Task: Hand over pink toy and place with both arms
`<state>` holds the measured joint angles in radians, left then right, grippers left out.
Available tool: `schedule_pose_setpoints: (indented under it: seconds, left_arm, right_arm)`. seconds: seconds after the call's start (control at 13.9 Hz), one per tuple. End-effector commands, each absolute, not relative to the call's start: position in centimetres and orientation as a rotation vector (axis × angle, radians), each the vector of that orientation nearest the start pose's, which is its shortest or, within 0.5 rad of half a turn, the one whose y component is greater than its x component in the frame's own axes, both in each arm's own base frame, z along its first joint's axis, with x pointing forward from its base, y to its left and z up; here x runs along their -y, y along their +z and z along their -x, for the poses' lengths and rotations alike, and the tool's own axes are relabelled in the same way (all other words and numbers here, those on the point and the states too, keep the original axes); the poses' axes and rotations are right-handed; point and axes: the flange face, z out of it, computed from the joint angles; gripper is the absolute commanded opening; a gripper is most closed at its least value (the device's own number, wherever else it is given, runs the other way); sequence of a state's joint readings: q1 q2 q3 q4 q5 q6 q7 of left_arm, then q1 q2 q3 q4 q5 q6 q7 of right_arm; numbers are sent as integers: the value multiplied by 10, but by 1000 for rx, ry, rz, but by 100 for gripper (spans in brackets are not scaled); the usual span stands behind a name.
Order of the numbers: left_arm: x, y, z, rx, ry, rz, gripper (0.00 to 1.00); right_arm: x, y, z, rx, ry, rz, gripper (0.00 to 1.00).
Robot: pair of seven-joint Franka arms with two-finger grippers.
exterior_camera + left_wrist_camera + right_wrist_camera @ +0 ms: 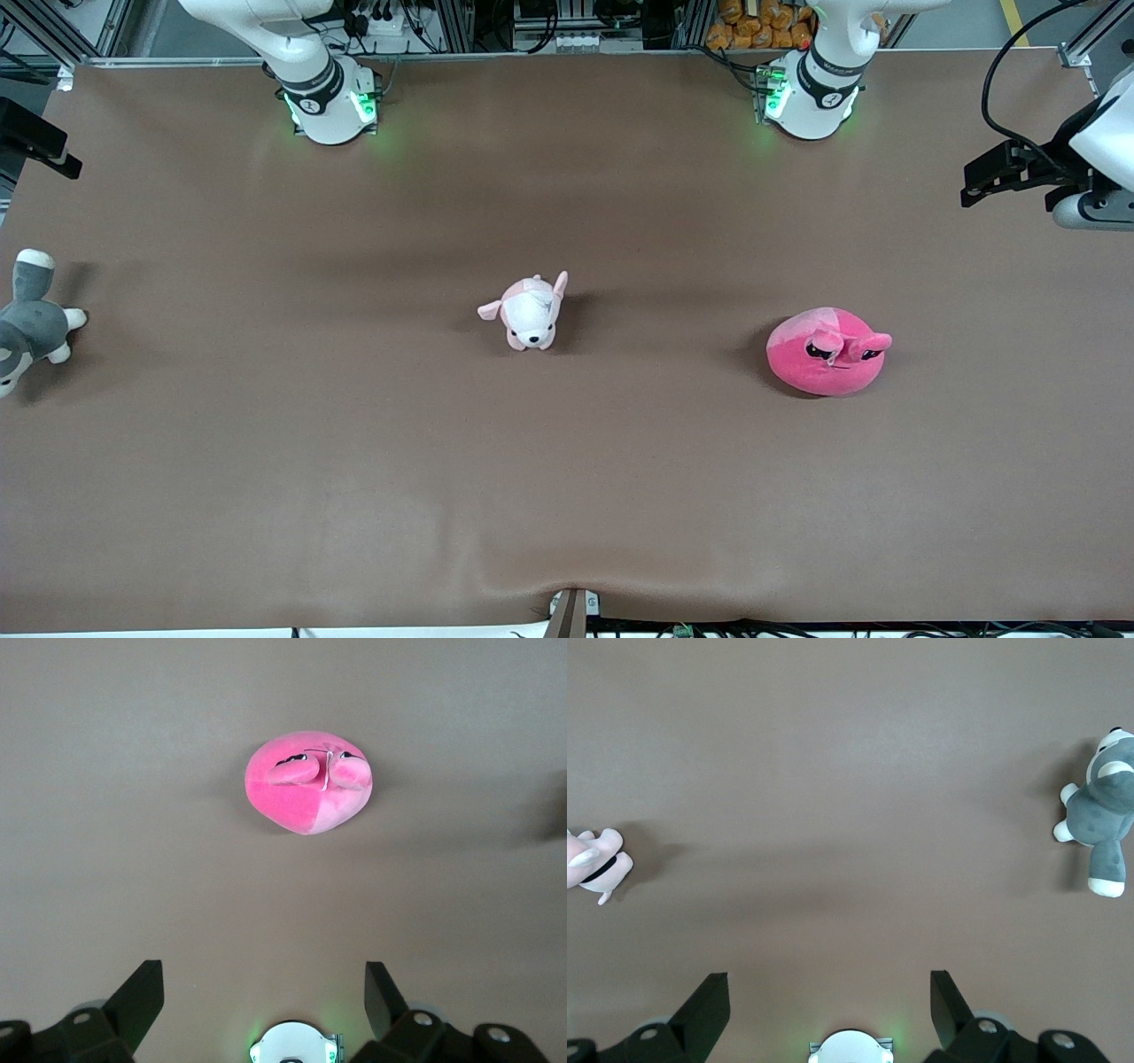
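The pink toy is a round hot-pink plush with floppy ears and black eyes. It lies on the brown table toward the left arm's end. In the left wrist view it shows far below my left gripper, which is open, empty and held high above the table. My right gripper is also open and empty, high over bare table at the right arm's end. Both grippers show in the front view; the arm bases show at the table's top edge.
A small pale pink-and-white puppy plush stands mid-table and shows in the right wrist view. A grey-and-white plush lies at the table's edge at the right arm's end. My left gripper overhangs the left arm's end.
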<state>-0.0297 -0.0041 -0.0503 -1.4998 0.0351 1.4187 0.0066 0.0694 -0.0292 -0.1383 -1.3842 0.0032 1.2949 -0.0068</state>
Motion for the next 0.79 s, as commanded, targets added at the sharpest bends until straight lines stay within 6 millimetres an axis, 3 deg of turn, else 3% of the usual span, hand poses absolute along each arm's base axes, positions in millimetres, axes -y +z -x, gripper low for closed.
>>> schedule_pose_setpoints:
  seconds: [0.0, 0.36, 0.72]
  left_arm:
    - [40, 650, -537, -159, 99, 3082, 100]
    - [45, 647, -540, -86, 103, 3095, 100]
    - [55, 635, -546, 187, 132, 3085, 100]
  right_arm:
    - [36, 703, -509, -118, 91, 3121, 100]
    - [36, 702, -508, -118, 96, 3121, 100]
    - [35, 702, -508, -113, 96, 3121, 100]
